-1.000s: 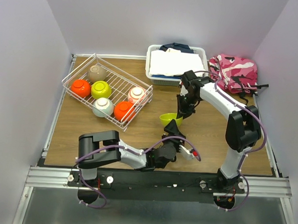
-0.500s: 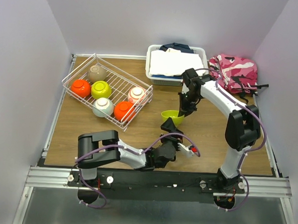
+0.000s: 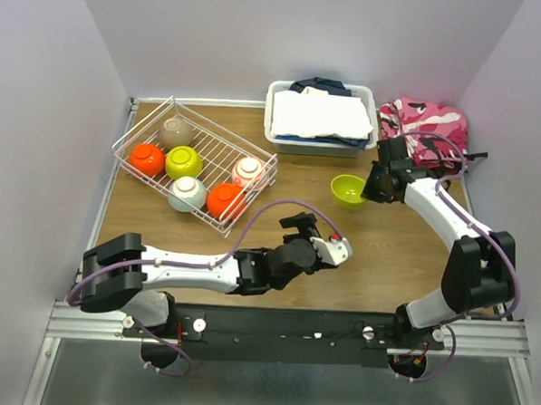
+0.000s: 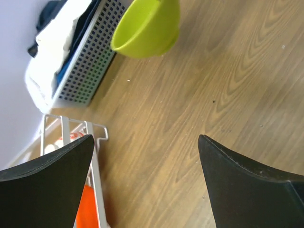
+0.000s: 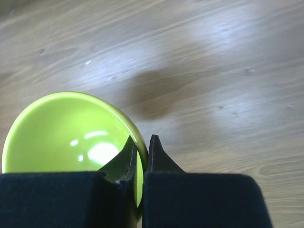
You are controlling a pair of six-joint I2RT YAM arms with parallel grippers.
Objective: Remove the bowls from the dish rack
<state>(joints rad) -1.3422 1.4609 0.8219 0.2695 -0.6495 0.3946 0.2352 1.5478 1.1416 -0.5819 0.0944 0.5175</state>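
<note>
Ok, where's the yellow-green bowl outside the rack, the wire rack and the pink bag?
lime bowl (image 3: 348, 189): top view, its inside.
dish rack (image 3: 220, 154): top view, bare grid bottom.
pink bag (image 3: 424, 129): top view, its middle.

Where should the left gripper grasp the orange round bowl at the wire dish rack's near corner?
Likely its raised foot, from straight above: the orange round bowl looks upside down, rim on the grid, and the pale grey bowl and wire dish rack wall crowd its sides.
</note>
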